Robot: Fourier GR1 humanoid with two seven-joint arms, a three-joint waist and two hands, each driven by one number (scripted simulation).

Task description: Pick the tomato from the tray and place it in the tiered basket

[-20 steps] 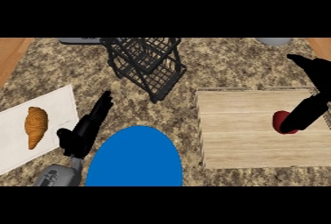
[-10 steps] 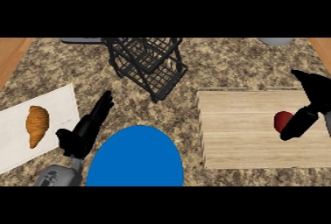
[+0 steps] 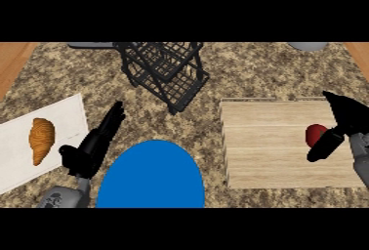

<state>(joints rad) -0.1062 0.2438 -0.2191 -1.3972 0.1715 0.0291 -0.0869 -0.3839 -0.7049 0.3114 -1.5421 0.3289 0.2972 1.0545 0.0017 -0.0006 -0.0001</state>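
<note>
The tomato (image 3: pixel 314 135) lies on the tray (image 3: pixel 267 161), near its right edge, well apart from the basket (image 3: pixel 164 71). The right hand (image 3: pixel 344 122) stands at the tomato's right side, spread open: the fingers (image 3: pixel 337 103) point straight up and away over the tray, the thumb (image 3: pixel 323 148) slants down below the tomato, and the tomato sits in the fork between them (its right part is hidden by the hand, so whether they touch cannot be told). Nothing is curled round it.

The tray is pale wood and rests on the speckled counter (image 3: pixel 238 78). The basket, black wire, stands at the far middle of the counter. A blue plate (image 3: pixel 151 173) lies near the lower edge, left of the tray. Just left of the plate the left hand (image 3: pixel 92 149) is open, fingers straight and pointing away. Beyond it, a croissant (image 3: pixel 42 140) lies on a white board (image 3: pixel 65 117).
</note>
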